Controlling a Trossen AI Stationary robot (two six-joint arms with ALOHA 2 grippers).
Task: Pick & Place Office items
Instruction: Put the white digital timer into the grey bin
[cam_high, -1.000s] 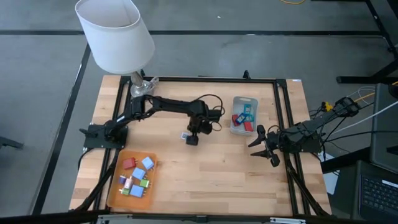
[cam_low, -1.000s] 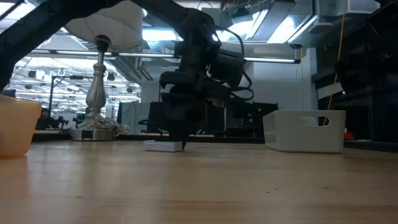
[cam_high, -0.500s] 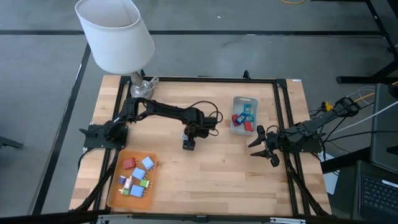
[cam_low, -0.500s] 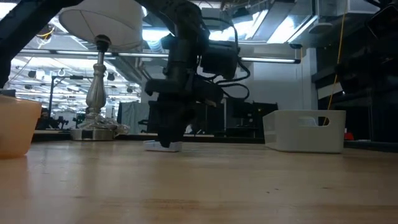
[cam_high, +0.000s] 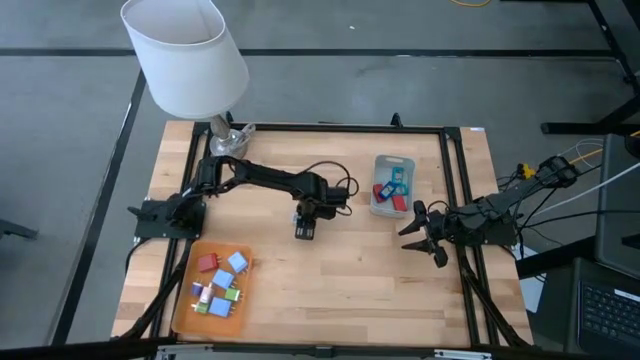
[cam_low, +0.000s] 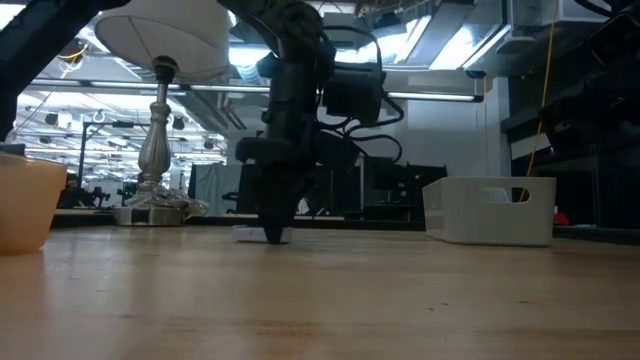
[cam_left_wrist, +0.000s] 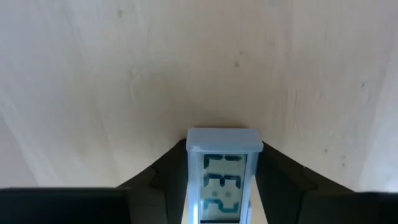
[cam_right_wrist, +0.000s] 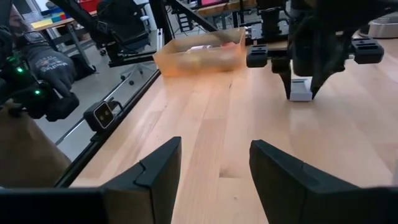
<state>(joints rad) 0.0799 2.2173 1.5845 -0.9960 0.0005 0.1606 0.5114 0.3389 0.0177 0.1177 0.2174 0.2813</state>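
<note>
Left gripper (cam_high: 305, 230) down at frame centre on the wooden table (cam_high: 340, 280), clamped on a small light-blue blocky piece (cam_left_wrist: 224, 180); right gripper (cam_high: 420, 238) idle right, fingers apart.

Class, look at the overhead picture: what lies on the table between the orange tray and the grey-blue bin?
In the high view, the left gripper, shut on a small light-blue piece, lies between the orange tray and the bin.

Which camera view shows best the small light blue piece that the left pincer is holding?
The left wrist view: the light blue piece fills the space between the left pincer's fingers. The right wrist view shows it small; the high and low views mostly hide it.
</note>
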